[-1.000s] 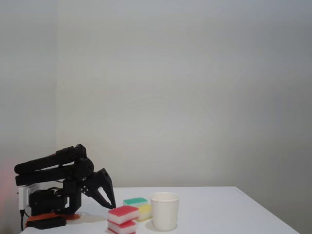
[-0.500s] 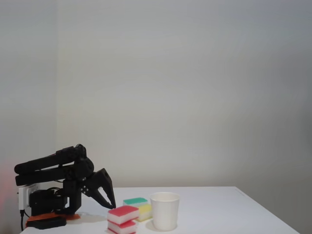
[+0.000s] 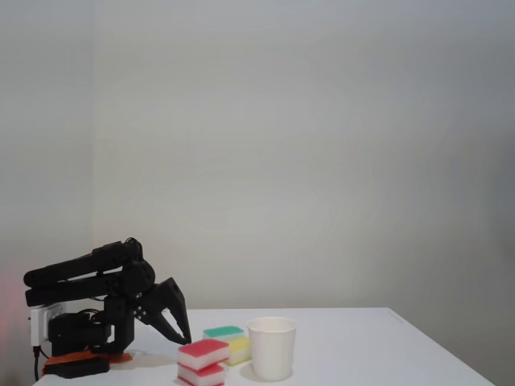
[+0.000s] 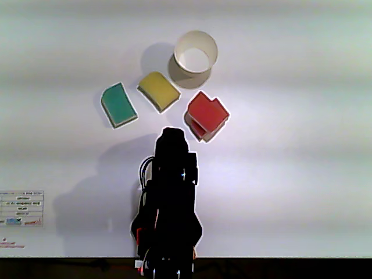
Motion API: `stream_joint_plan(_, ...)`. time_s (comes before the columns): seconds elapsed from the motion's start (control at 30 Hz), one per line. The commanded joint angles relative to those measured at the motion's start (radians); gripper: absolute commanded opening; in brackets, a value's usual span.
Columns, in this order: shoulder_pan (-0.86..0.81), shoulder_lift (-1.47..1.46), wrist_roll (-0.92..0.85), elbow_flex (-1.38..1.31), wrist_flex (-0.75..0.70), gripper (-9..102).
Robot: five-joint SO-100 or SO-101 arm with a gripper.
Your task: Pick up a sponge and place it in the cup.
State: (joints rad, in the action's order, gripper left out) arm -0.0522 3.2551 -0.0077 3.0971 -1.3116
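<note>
Hanging low off my folded black arm, my hand (image 3: 179,331) points its fingers down and toward the sponges, their tips parted in a narrow V with nothing between them, clear of the table (image 3: 362,346) as far as I can tell from the fixed view. From above, in the other view, my arm covers most of the hand (image 4: 172,135), so I can't judge the gap there, but it sits just short of the sponges and touches none of them. The red sponge (image 3: 203,352) rests on top of a second red-and-white sponge (image 3: 202,372), the two stacked slightly askew; in the other view the top one (image 4: 207,108) lies just ahead and to the right of my hand, with the lower one (image 4: 198,130) peeking out at its near edge. The white paper cup (image 3: 271,347) stands upright on the table just beside the stack, and looking down into it (image 4: 197,41) I see it holds nothing. A yellow sponge (image 4: 158,90) lies near the cup on its left in the other view, and a green sponge (image 4: 118,104) lies further left, a little apart from the yellow one.
</note>
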Motion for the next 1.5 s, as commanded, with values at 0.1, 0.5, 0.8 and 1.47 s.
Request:
stream_joint_plan(0.1, -0.015, 0.008, -0.009, -0.006, -0.089, 0)
stream_joint_plan(0.5, -0.026, -0.091, -0.003, -0.057, -0.035, 0)
stream_joint_plan(0.8, -0.057, -0.422, -0.002, -0.342, 0.13, 0)
stream_joint_plan(1.47, -0.256, -1.0, -0.018, -0.936, 0.115, 5)
